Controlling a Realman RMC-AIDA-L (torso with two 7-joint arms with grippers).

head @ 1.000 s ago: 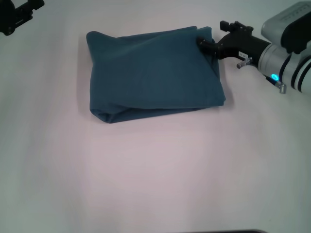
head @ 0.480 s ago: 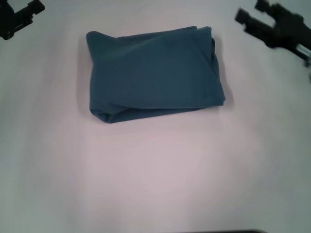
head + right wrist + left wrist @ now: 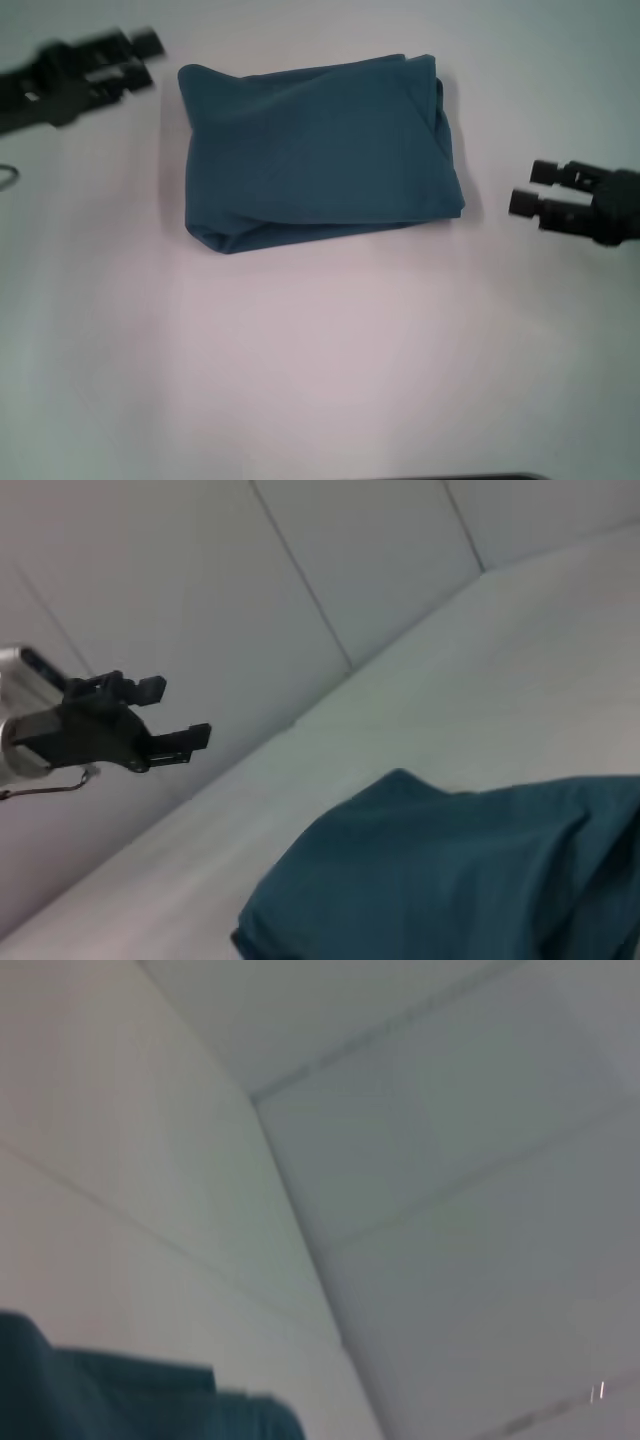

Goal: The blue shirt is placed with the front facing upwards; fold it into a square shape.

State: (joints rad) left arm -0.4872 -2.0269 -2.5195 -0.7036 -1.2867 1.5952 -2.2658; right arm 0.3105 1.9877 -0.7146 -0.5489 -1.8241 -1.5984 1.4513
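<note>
Left gripper (image 3: 148, 58) at the far left of the white table (image 3: 320, 380), hovering just off the far-left corner of the blue shirt (image 3: 315, 150), not touching it; its two fingers stand parted with nothing between them, which the right wrist view also shows (image 3: 180, 715), fingers spread and empty. Centre: the shirt lies folded into a compact, roughly rectangular bundle on the far half of the table, plain teal side up, no lettering visible. Its long axis runs left to right; the near edge shows a rolled lip of stacked layers, and the right edge bulges and slants outward toward the near-right corner, so the outline is not quite square. The left wrist view shows mostly pale walls, with a dark teal strip of cloth at the bottom left. Right: right gripper (image 3: 532, 188) sits off the near-right corner of the bundle, a clear gap of bare table between them, fingers apart and empty, pointing left at the cloth. Judgement: folding looks all but finished. If any tidying remains, it is the slanted right edge, and the right gripper is the nearer arm, with the cloth lying directly to its left.
</note>
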